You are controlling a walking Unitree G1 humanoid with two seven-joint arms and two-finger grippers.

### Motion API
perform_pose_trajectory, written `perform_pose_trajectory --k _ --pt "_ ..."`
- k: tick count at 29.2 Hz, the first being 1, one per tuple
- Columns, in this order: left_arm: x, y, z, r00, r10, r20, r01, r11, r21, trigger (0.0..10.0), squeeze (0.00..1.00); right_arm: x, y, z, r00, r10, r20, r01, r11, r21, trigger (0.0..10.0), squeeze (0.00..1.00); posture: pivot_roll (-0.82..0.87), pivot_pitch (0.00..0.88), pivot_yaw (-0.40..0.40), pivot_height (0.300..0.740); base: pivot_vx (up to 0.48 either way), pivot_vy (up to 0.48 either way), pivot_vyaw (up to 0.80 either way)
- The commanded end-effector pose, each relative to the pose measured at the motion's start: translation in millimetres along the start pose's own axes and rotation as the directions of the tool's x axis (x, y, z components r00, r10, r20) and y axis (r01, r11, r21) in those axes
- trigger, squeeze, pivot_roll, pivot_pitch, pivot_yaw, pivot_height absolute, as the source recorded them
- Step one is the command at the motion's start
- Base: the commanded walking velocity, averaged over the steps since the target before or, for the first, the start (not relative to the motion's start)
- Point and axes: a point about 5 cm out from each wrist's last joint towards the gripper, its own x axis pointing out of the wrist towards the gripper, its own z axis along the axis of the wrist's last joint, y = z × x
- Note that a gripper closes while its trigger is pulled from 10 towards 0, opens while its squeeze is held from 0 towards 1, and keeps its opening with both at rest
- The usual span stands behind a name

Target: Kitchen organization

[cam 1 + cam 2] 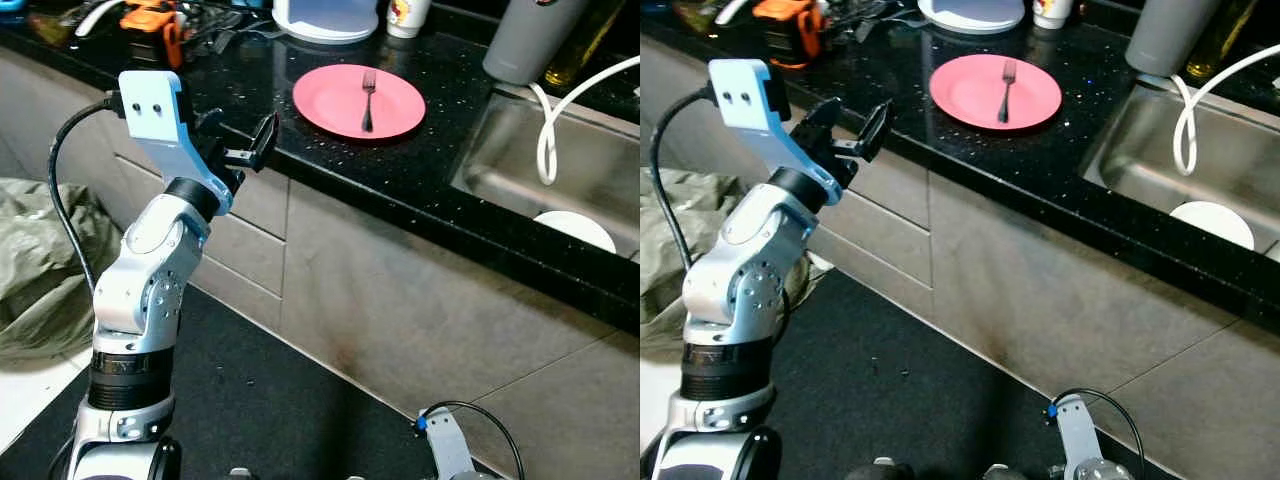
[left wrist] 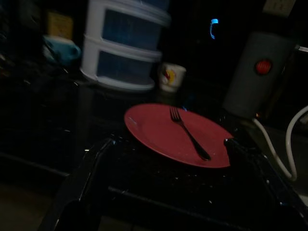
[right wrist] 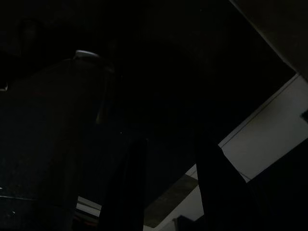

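A pink plate (image 1: 335, 100) lies on the black counter (image 1: 240, 80) with a black fork (image 1: 368, 100) across its middle. My left gripper (image 1: 240, 138) is raised at the counter's front edge, left of the plate and short of it. It stands open with nothing between its fingers. In the left wrist view the plate (image 2: 154, 127) and fork (image 2: 188, 134) lie just beyond the two spread fingers (image 2: 91, 178). My right arm (image 1: 445, 440) hangs low and idle. Its wrist view is very dark, with two fingers (image 3: 127, 187) standing apart.
A steel sink (image 1: 500, 165) is set in the counter at the right, holding a white dish (image 1: 575, 228) and a white hose (image 1: 548, 130). A grey canister (image 1: 530, 40), a cup (image 1: 408, 15), a white stacked container (image 1: 325, 18) and an orange tool (image 1: 150, 22) stand behind. Green cloth (image 1: 40, 260) lies left.
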Motion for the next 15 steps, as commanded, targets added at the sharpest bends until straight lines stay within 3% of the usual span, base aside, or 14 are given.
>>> perform_pose_trajectory --k 1,4,15 --pt "-1.0 -1.9 -1.8 1.0 -0.014 -0.005 0.014 1.0 0.005 10.0 0.0 -0.1 -1.9 -10.6 0.999 -0.01 -0.031 0.011 1.0 0.017 10.0 0.0 0.07 0.166 -0.049 0.74 0.382 0.0 0.0" --pt "0.2 -2.2 0.2 1.0 -0.019 0.002 0.019 1.0 0.003 10.0 0.0 -0.2 -1.5 -10.9 0.999 0.0 -0.047 0.0 1.0 -0.001 10.0 0.0 0.07 0.165 -0.049 0.74 0.324 0.0 -0.4" --pt "1.3 -3.0 7.6 0.999 -0.025 0.037 0.024 1.0 0.009 10.0 0.0 0.0 -0.4 -9.9 0.999 0.009 -0.041 -0.009 1.0 0.009 10.0 0.0 0.07 0.166 -0.046 0.74 0.0 0.0 -0.8"
